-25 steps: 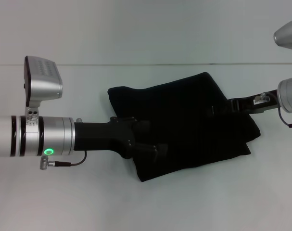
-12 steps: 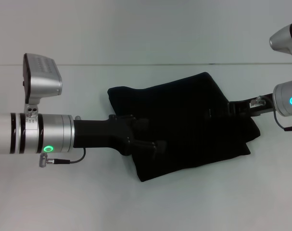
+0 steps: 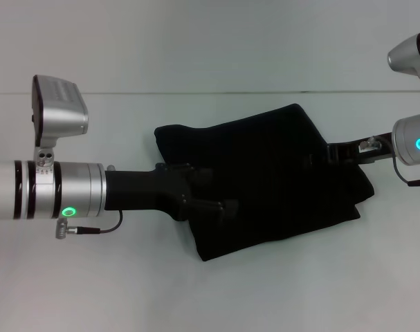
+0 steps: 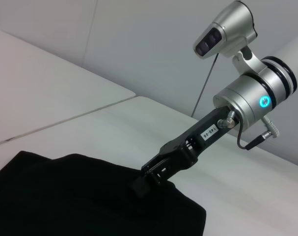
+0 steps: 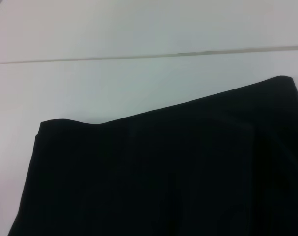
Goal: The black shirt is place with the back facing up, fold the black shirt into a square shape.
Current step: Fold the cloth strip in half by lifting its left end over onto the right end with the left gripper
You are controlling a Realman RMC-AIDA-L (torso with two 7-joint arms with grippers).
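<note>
We see the black shirt (image 3: 272, 183) lying folded into a compact, roughly four-sided bundle on the white tabletop (image 3: 92, 283), a little right of centre in the head view, with its near edge slanting and a small corner sticking out on the right side.

The left gripper (image 3: 220, 200) reaches in from the left and lies over the shirt's left edge. Black on black, its fingers blend into the cloth from above, but they are parted, not clenched or pinching fabric. The left wrist view does not show this gripper at all.

The right gripper (image 3: 320, 155) comes in from the right and meets the shirt's right edge. From the head camera only its black bracket is plain. The left wrist view adds more: there we see the right gripper (image 4: 149, 178) from the side, angled downward, its tip touching the upper fold of the black shirt (image 4: 80, 196) near the edge. Even so, we cannot tell whether it grips the fabric or merely rests on it.

The right wrist view shows only the black shirt (image 5: 163, 172) filling the lower part, with its far edge stepped, and bare tabletop (image 5: 114, 83) beyond with a thin seam line (image 5: 153, 55) crossing it.
</note>
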